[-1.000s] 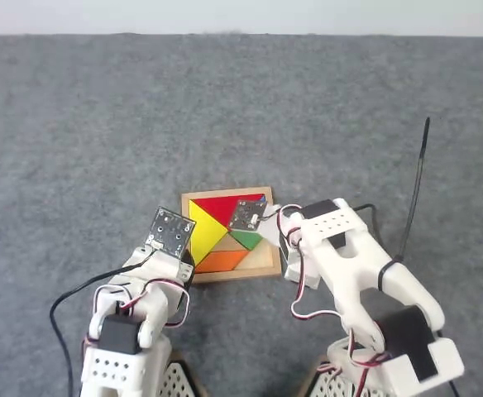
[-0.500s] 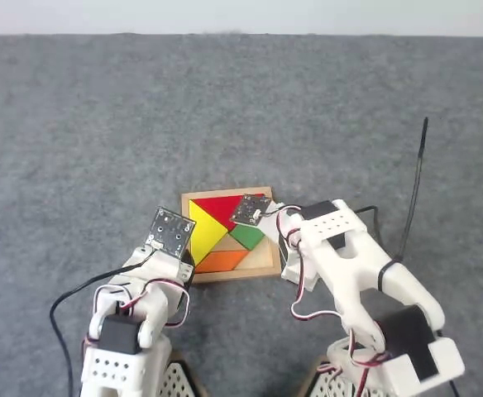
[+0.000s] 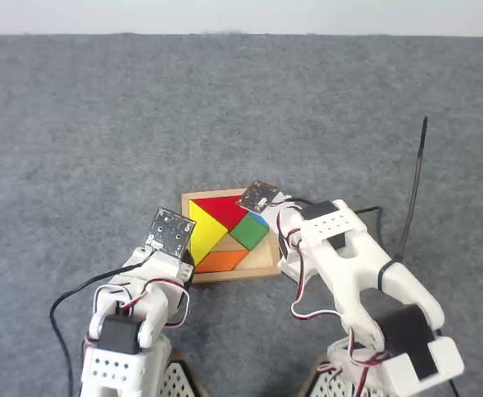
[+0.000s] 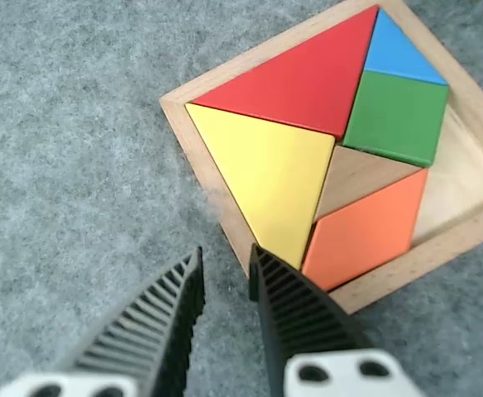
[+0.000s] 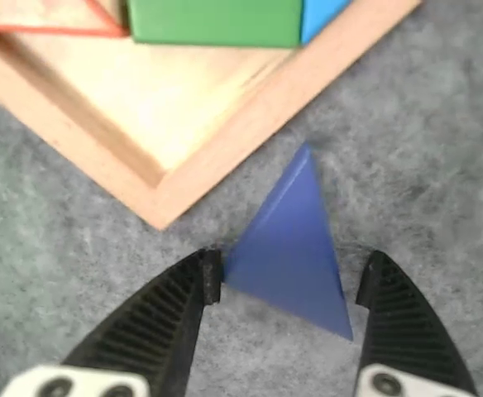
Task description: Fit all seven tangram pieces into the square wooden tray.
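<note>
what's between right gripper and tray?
A dark blue triangle on the carpet, flanked by the open right gripper, just off the tray corner. Right wrist view shows it.

The counter (image 3: 101,124) is covered in grey, short-pile felt with a mottled, fibrous texture, and the wrist views show the same felt from close up. Beyond its far edge runs a plain pale band (image 3: 241,15), which may be a wall or a backdrop. The light is soft and even, leaving only faint shadows.
</note>
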